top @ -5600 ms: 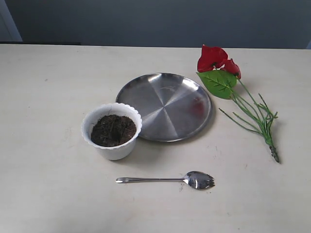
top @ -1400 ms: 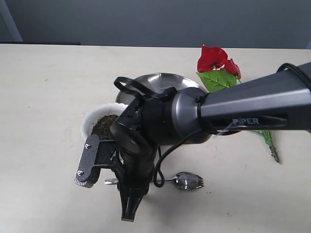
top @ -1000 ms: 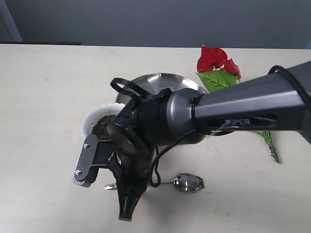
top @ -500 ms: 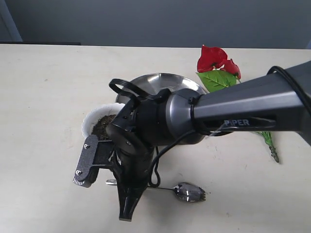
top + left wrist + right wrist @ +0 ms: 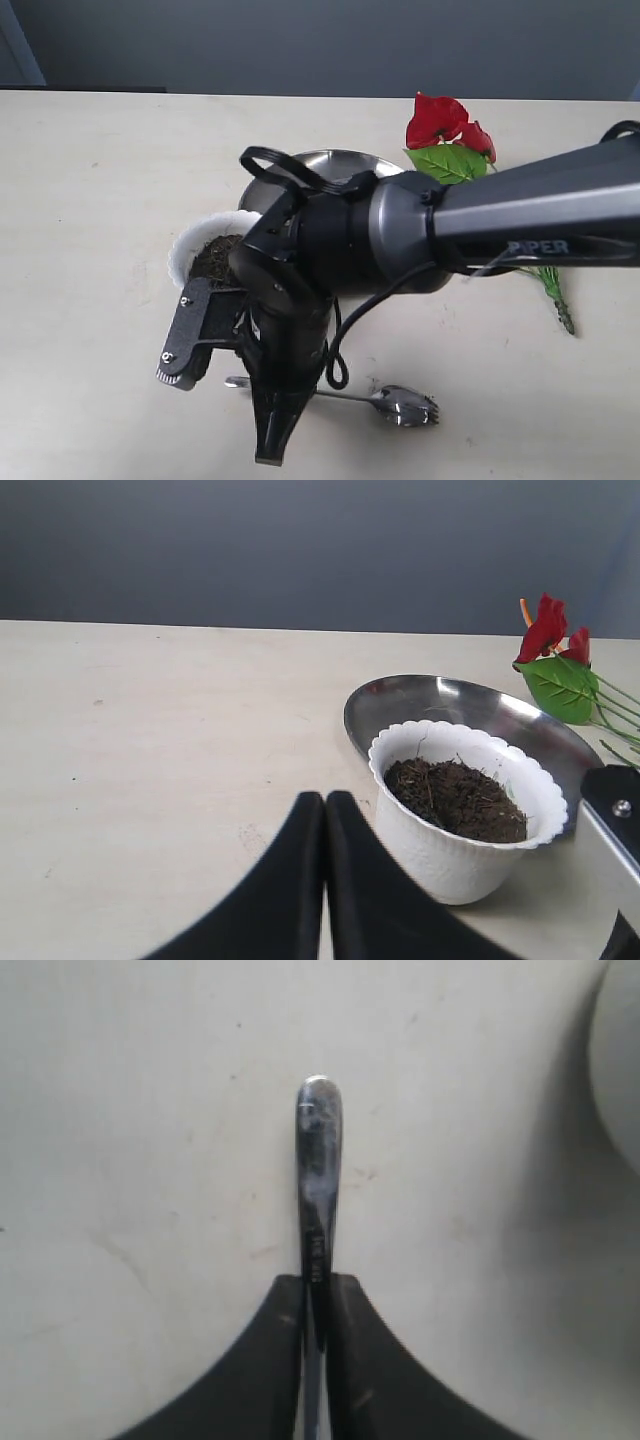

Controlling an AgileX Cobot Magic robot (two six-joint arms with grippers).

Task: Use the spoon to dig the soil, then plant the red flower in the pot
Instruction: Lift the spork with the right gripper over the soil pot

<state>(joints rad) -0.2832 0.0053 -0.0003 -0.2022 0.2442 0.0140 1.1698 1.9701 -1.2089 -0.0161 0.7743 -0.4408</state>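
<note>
Cream worktop (image 5: 90, 200), faintly speckled, under a blue-grey wall (image 5: 300, 40). The pot (image 5: 440, 855) is plain white and its soil (image 5: 455, 798) brown-black — the steel plate (image 5: 420, 695) mirror-silver. Glossy red flower (image 5: 440, 120) with a bright green, paler-veined leaf (image 5: 450, 165) and green stems (image 5: 551, 287). Silver spoon (image 5: 405, 403). Dark grey arm (image 5: 540, 210) with pale lettering — the right tool (image 5: 318, 1285) black.

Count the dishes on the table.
2: the pot, left of centre in the exterior view; the plate, just behind it. The arm may hide more.
</note>
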